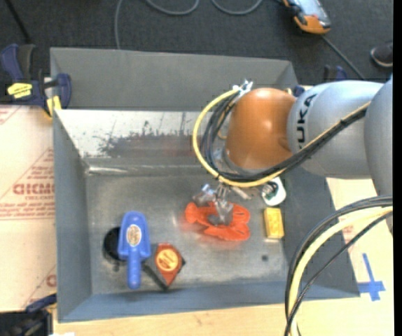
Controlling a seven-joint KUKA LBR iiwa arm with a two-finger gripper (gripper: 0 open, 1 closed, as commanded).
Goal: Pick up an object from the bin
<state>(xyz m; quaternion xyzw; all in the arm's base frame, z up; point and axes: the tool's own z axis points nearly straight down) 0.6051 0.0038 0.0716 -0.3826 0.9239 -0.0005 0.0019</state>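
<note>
The arm's orange cover (257, 128) hides part of a white-and-green round thing (274, 192) from me. The pincer (218, 211) covers the middle of the crumpled orange thing (233, 228). A black round thing (111, 243) lies half behind the blue tool (134, 247); I can't make out what it is.

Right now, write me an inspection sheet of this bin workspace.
Surface: grey metal bin, floor scuffed, back wall streaked.
Job's things: orange crumpled thing at mid-floor, right under the gripper.
Clutter: yellow block and white-green round piece to its right; blue handled tool, black round thing and black-orange casing at front left.
Grippers: gripper down at the orange thing; grasp cannot be judged.
Cables: yellow and black cables looped round the orange wrist cover.
Surroundings: orange-black device on the dark floor beyond the bin.
</note>
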